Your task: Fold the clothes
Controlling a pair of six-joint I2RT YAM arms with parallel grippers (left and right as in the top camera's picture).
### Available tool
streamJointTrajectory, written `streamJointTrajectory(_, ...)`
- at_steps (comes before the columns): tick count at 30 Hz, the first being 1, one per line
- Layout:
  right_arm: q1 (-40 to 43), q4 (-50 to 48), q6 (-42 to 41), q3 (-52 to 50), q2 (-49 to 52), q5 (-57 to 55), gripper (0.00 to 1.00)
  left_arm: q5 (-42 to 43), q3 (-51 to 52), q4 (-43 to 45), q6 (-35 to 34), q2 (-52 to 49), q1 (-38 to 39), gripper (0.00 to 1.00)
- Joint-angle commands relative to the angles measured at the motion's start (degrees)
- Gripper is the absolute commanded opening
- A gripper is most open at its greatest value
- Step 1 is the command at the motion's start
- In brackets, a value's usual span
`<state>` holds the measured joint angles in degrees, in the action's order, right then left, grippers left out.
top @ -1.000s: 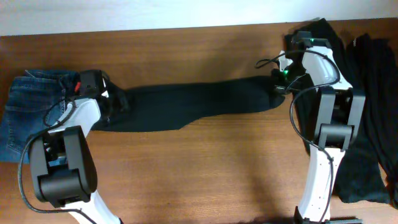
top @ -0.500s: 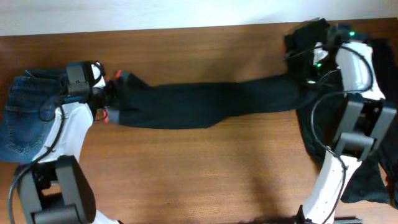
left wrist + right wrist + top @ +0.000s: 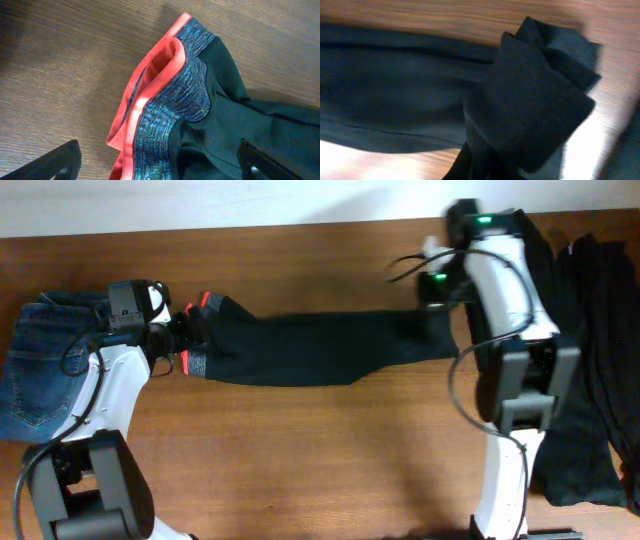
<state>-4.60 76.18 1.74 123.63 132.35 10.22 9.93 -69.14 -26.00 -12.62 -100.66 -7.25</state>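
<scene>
Shows the black trousers (image 3: 320,350) stretched flat along the table (image 3: 300,470), with the waistband (image 3: 165,100) just ahead of the left gripper (image 3: 178,342) and the leg ends (image 3: 535,100) under the right gripper (image 3: 438,288). Finds the left fingers (image 3: 57,162) spread wide either side of the red-lined waistband, gripping nothing. Finds the right jaws shut, with only bunched black cloth close below them in the right wrist view, no pad visible.

Probable hazards:
- Closing on one layer of the gaping waistband alone, so giving a skewed fold.
- Dragging the leg ends loose, if pinched only thinly.
- Catching the blue jeans (image 3: 40,370) behind the left fingers, or the black pile (image 3: 600,330) beyond the right ones.
</scene>
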Motion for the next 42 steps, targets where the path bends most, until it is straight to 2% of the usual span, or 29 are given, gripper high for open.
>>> streamJointTrajectory(1, -7.32, -2.73, -3.39, 1.20, -1.79, 1.60, 0.04, 0.81, 0.20, -0.24, -0.09, 0.50, -0.13, 0.99)
streamJointTrajectory(9, -19.32, -11.87, -7.28, 1.03, -0.79, 1.18, 0.09, 0.79, 0.22, -1.33, -0.11, 0.50, -0.13, 0.99)
streamJointTrajectory(15, -23.28, -13.42, -8.07, 1.03, 1.75, 1.16, 0.12, 0.79, 0.22, -1.77, -0.09, 0.50, -0.13, 0.99)
streamJointTrajectory(17, -23.96, -13.40, -8.07, 1.01, 2.54, 1.16, 0.25, 0.79, 0.20, -1.75, -0.09, 0.50, -0.13, 0.99)
streamJointTrajectory(21, -24.06, -13.64, -7.06, 1.05, 2.89, 1.14, 0.73, 0.76, 0.20, -1.75, -0.09, 0.50, -0.13, 0.99)
streamJointTrajectory(34, -14.45, -6.14, -6.27, 1.09, 2.86, 0.90, 0.73, 0.87, 0.22, -0.98, -0.11, 0.37, -0.13, 0.99)
streamJointTrajectory(42, -9.11, -2.16, -6.27, 1.09, 2.86, 0.94, 0.72, 5.33, 0.22, 2.51, -0.07, -4.11, 0.00, 0.99)
